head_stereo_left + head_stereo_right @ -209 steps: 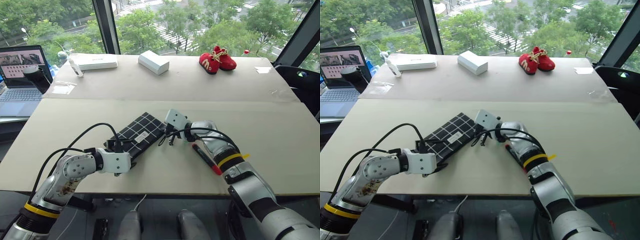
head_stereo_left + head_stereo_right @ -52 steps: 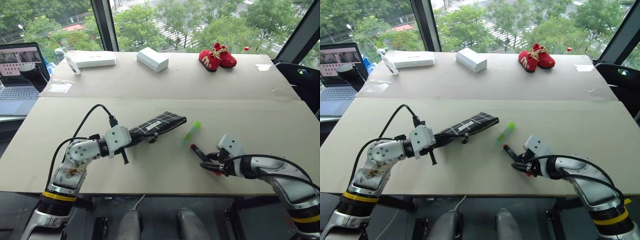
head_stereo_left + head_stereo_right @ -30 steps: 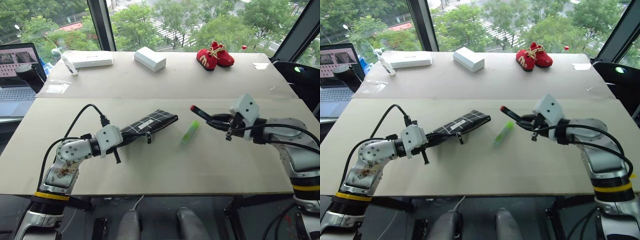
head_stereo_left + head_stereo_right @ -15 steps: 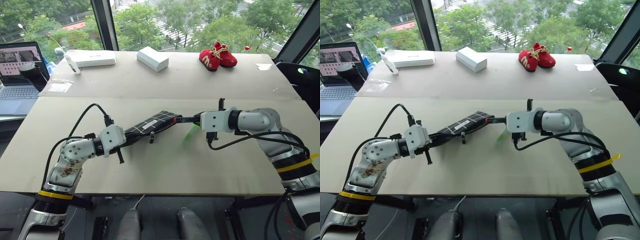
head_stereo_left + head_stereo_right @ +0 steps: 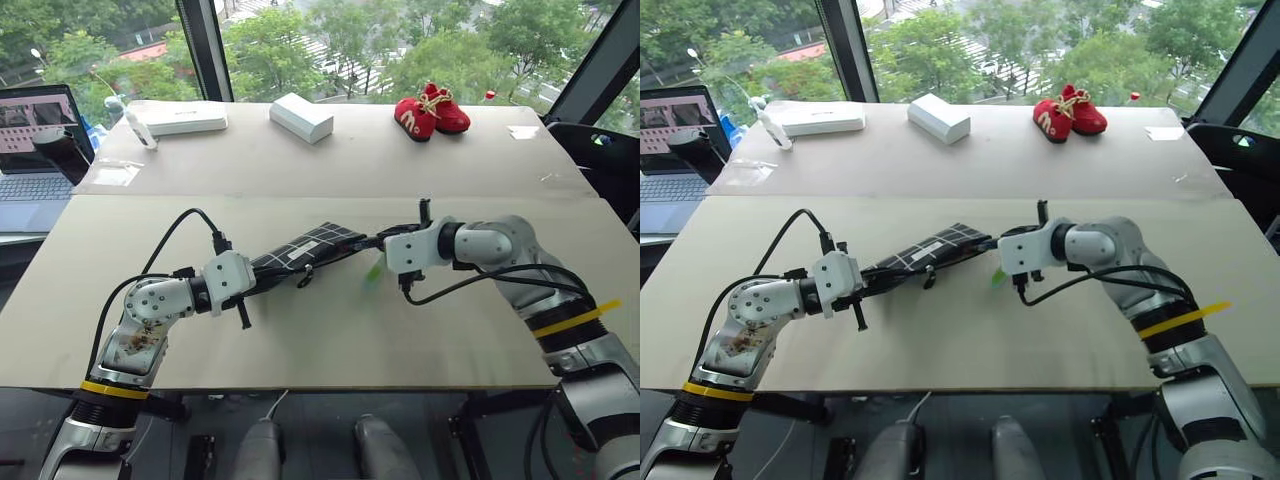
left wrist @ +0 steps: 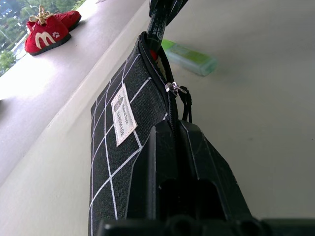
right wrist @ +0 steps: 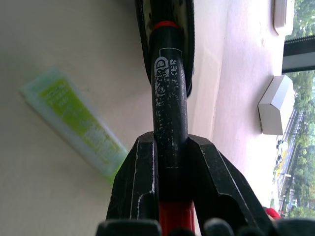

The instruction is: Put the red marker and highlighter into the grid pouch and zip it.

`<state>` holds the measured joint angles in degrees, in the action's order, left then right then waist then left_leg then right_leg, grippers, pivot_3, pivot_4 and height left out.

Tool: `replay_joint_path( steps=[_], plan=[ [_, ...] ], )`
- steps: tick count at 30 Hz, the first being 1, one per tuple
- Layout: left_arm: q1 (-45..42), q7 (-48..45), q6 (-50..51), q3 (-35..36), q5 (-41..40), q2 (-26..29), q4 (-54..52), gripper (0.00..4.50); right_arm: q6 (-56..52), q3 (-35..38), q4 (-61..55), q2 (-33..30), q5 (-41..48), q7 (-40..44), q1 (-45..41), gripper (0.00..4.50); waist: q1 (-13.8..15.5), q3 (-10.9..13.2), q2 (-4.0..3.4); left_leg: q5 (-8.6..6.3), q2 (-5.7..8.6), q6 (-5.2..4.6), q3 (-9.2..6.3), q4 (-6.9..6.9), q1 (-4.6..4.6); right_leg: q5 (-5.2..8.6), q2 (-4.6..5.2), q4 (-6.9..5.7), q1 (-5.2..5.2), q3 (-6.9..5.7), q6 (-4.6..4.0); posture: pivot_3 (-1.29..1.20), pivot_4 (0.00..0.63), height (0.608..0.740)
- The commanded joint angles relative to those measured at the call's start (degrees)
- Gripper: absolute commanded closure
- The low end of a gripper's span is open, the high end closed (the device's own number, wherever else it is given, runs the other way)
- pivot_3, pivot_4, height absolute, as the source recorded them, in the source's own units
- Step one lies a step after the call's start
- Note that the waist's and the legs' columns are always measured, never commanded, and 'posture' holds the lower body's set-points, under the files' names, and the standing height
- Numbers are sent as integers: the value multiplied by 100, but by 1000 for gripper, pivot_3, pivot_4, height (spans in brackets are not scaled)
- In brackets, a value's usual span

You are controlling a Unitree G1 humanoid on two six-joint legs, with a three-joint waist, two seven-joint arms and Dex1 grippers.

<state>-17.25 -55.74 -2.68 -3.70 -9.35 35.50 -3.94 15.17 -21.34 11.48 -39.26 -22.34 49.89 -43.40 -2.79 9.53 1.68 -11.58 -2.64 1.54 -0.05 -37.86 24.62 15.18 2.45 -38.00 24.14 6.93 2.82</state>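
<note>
The bench (image 5: 330,160) carries the whole job. The grid pouch (image 5: 305,250) is raised off it, pinched at its near end by the left hand (image 5: 255,285), whose fingers are pressed together on the fabric. Its open mouth faces the right hand (image 7: 167,162), which clamps the red marker (image 7: 168,105). The marker's long axis runs in line with the pouch, its tip already at the opening. The highlighter (image 7: 74,120) lies flat on the bench just beside the mouth, nearer the right hand.
</note>
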Motion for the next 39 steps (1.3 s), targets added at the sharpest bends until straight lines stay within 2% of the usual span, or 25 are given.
replay_joint_path(
  steps=[1,13,15,16,21,25,28,32,36,39],
  plan=[
    [-72,-23,-69,-3,-122,-28,-209,4500,125,-181,-152,405,-109,-104,-226,3982,-2,0,0,0,-1,0,-1,0,0,0,-2,-2,0,-1,-1,0,150,731],
    [-51,4,-67,-8,-104,-93,-232,4500,570,-472,291,1163,-247,-374,-361,3982,30,0,0,0,1,0,-1,0,0,0,1,-3,-1,-3,-1,0,150,731],
    [-54,12,-68,-9,-101,-101,-231,4500,634,-484,380,1203,-180,-316,-346,2996,32,0,0,0,1,0,-2,0,0,0,1,-4,-1,-4,-1,0,150,731],
    [-53,15,-70,-8,-100,-104,-231,4500,636,-462,411,1223,-157,-321,-333,2838,32,0,0,0,1,0,-2,0,0,0,2,-4,-2,-3,-1,0,150,731],
    [-10,21,-67,11,-101,-104,-260,4500,586,-174,697,1167,-48,-512,-413,1105,30,0,0,0,1,0,-2,0,0,0,2,-4,-2,-3,-1,0,150,731],
    [38,29,-56,-1,-89,-105,-297,4500,439,296,841,914,535,-371,-449,1105,43,0,0,0,1,0,-2,0,0,0,2,-3,-2,-3,-1,0,150,731],
    [65,44,-40,-7,-89,-100,-325,4500,-105,1011,656,658,1860,334,-284,1105,46,1,1,0,1,0,-2,0,0,0,4,-1,-6,-3,-1,0,150,731],
    [113,48,-50,6,-82,-78,-329,4500,-1078,1568,279,139,3039,1313,113,1105,63,1,0,0,1,0,-4,0,0,0,4,1,-11,-4,-1,0,150,731],
    [125,70,-72,17,-37,-59,-304,4500,-1960,1752,400,189,2794,544,113,1105,-4,1,0,0,0,-1,-2,0,-8,-1,1,-3,-9,-1,-2,0,150,731],
    [144,90,-77,20,-24,-59,-322,4500,-3166,1906,116,602,2882,-275,151,1105,-62,0,0,0,-4,-1,1,3,-19,-1,-6,-8,-11,4,-4,0,150,731]
  ],
)
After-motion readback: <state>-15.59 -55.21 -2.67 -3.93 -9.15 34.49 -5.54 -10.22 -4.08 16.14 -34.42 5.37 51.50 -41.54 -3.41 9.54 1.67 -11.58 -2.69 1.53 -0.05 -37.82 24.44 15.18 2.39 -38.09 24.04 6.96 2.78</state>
